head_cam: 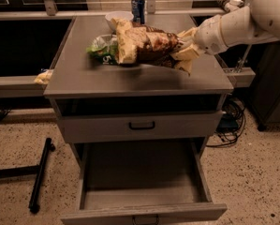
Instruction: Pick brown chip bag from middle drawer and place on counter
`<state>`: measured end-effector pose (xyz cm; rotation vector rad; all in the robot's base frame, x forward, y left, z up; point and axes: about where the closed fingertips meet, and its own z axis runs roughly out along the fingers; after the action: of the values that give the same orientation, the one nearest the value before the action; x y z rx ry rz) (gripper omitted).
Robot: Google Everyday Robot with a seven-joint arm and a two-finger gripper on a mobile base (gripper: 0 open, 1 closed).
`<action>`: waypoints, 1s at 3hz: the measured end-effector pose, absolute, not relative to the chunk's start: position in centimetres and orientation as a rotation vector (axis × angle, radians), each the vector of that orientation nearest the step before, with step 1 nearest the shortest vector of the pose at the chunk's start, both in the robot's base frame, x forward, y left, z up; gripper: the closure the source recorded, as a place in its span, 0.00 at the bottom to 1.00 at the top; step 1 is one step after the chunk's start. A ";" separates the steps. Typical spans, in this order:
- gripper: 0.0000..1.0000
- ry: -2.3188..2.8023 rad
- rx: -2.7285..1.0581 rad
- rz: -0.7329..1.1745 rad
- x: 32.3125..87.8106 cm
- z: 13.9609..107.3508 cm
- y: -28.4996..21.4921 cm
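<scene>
The brown chip bag hangs level just above the counter, over its back middle, casting a shadow under it. My gripper comes in from the right on a white arm and is shut on the bag's tan right end, which covers most of the fingers. The bag's left end overlaps the green chip bag. The middle drawer stands pulled out below, and its grey tray shows nothing inside.
A white bowl and a blue can stand at the counter's back. A closed drawer front with a black loop handle sits under the counter. A black stand leg lies on the floor at left, cables at right.
</scene>
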<state>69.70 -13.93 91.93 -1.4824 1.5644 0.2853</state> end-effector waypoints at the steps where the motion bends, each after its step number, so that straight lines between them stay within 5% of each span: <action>1: 0.83 1.561 -1.479 0.284 70.2 92.0 -13.8; 3: 0.36 1.561 -1.479 0.284 70.2 92.0 -13.8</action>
<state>70.16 -13.81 92.00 -1.4793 1.5614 0.2842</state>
